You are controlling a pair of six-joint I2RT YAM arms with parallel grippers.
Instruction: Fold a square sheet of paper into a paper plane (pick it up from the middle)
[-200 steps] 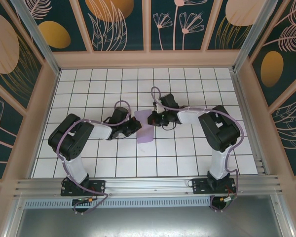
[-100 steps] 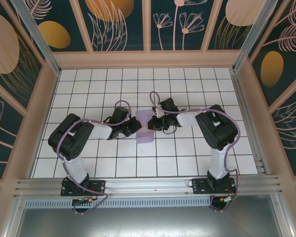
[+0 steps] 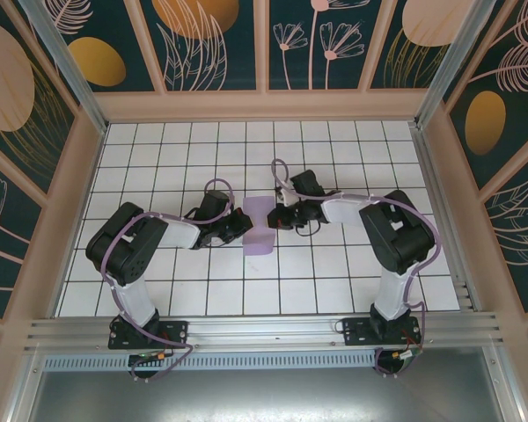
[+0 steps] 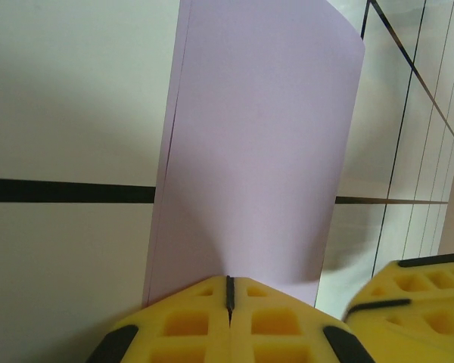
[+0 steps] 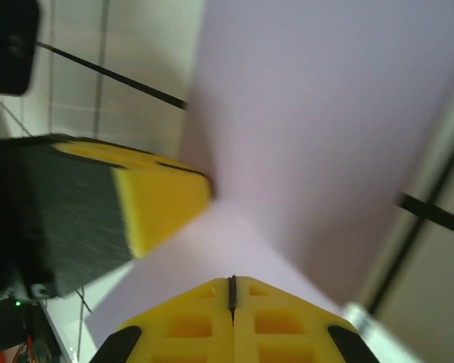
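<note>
Square sheet of paper [image 3: 261, 237] lies near the middle of the white tiled surface [image 3: 158, 167], between the two claws. From above it reads as a narrow lavender rectangle rather than a full square, its long sides running away from the arm bases. In the left wrist view a second edge runs just inside its left border, so it looks doubled over on itself, though that angle does not show how neatly the layers meet.

The left claw [image 3: 244, 224] reaches in low from the left and meets the sheet's left long edge. The right claw [image 3: 279, 216] meets the opposite long edge, a little farther from the bases. The two are near each other, with the width of the folded paper between them.

In the left wrist view the left claw's yellow fingertips [image 4: 189, 325] are pressed together with only a thin dark seam between them. The paper lies flat and smooth beneath the fingertips, so this claw is pressing on the sheet. One yellow finger of the right claw sits just beside it at the lower right corner.

In the right wrist view the right claw's fingertips [image 5: 280, 318] are likewise pressed together. The paper rises in a soft ridge toward their seam. The picture is blurred, but the sheet appears pressed there too.
</note>
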